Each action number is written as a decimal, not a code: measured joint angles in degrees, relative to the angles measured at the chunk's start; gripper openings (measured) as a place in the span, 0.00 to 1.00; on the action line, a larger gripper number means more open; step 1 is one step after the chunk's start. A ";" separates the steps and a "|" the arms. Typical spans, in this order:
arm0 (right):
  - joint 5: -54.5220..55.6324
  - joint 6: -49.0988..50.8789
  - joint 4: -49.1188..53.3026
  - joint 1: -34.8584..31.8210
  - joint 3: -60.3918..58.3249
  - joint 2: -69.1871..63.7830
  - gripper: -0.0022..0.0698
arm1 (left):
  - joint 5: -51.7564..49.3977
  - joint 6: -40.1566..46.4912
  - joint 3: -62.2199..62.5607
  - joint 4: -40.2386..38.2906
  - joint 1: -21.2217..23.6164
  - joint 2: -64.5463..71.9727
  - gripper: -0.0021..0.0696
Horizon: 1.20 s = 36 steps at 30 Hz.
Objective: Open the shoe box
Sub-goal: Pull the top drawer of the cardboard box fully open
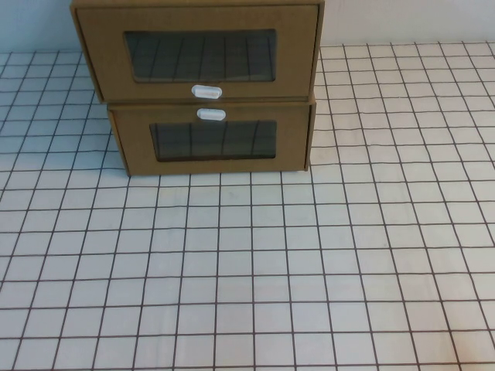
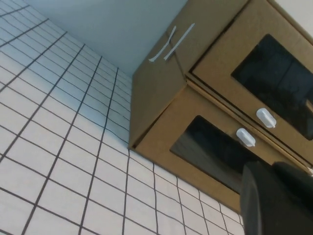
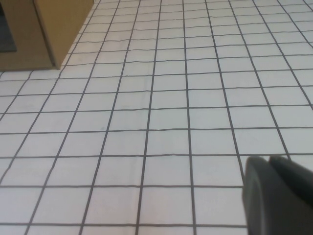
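Two cardboard shoe boxes stand stacked at the far side of a grid-lined worktop [image 1: 309, 263], left of centre, close to a pale wall [image 1: 31, 23]. The upper shoe box [image 1: 100, 46] rests directly on the lower shoe box [image 1: 131, 143], and both fronts look closed. The top edge of the upper one is cut off in the high view.

Each front has one dark window, the upper window [image 1: 201, 56] and the lower window [image 1: 214, 140], two in all. What lies behind them cannot be made out. There are also two small white pulls: the upper handle [image 1: 206, 92] and, just below it, the lower handle [image 1: 211, 114].

On the side of the upper box the left wrist view shows two thin white strips [image 2: 171, 43].

Neither arm appears in the high view. The left gripper [image 2: 279, 196] shows only as a dark shape cut off at the frame's corner. It sits low near the boxes' fronts, apart from them, and whether it is open or closed cannot be told. The right gripper [image 3: 279, 193], likewise cropped, is closed on nothing and hangs over bare worktop. It is well clear of the lower box, of which that wrist view shows only one corner.
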State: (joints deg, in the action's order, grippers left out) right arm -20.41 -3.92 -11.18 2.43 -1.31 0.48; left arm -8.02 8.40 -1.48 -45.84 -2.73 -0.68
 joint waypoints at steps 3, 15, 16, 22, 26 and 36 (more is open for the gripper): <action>0.00 0.00 0.00 0.00 0.00 0.00 0.01 | -1.93 1.30 1.68 -0.57 0.00 0.00 0.03; 0.00 0.00 0.00 0.00 0.00 0.00 0.01 | -27.24 19.42 35.84 1.76 0.00 34.39 0.03; 0.00 0.00 0.00 0.00 0.00 0.00 0.01 | -29.43 21.65 40.19 1.49 0.00 38.49 0.03; 0.00 0.00 0.00 0.00 0.00 0.00 0.01 | -38.78 31.70 66.39 -1.82 0.00 60.28 0.03; 0.00 0.00 0.00 0.00 0.00 0.00 0.01 | -42.63 33.09 82.02 -2.14 0.00 71.98 0.03; 0.00 0.00 0.00 0.00 0.00 0.00 0.01 | -47.47 33.57 107.95 -0.86 -3.01 93.08 0.03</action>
State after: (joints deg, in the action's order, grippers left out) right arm -20.41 -3.92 -11.18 2.43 -1.31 0.48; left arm -55.49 41.97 106.47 -46.70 -5.74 92.41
